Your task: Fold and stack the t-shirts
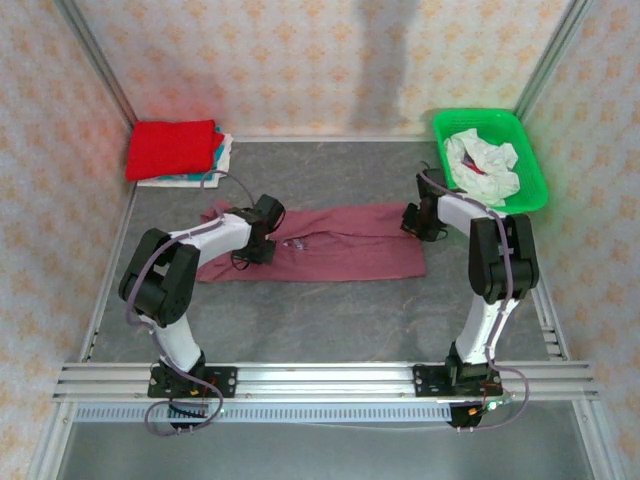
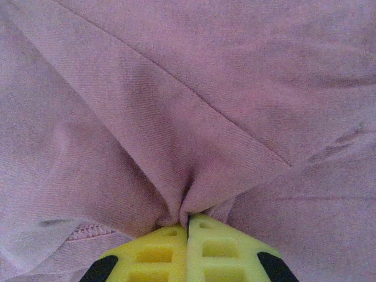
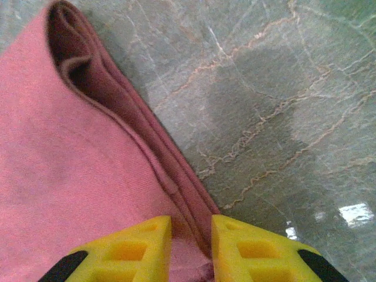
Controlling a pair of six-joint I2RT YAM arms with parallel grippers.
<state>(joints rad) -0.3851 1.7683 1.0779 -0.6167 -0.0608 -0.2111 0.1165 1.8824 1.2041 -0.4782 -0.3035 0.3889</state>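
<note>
The maroon t-shirt [image 1: 345, 245] lies as a long folded band across the middle of the table. My left gripper [image 1: 262, 242] sits on its left part; in the left wrist view the yellow fingers [image 2: 158, 252] are shut on a puckered pinch of the maroon cloth [image 2: 176, 117]. At the band's right end is my right gripper [image 1: 414, 222]. In the right wrist view it [image 3: 191, 226] is open, and the shirt's layered edge [image 3: 176, 188] runs flat between the fingers. A folded red t-shirt [image 1: 172, 148] lies on teal and white ones [image 1: 222, 152] at the back left.
A green plastic basket [image 1: 530, 165] stands at the back right holding a crumpled white garment [image 1: 482, 165]. Patterned walls close off the back and both sides. Bare grey tabletop [image 1: 330, 320] stretches between the maroon band and the arm bases.
</note>
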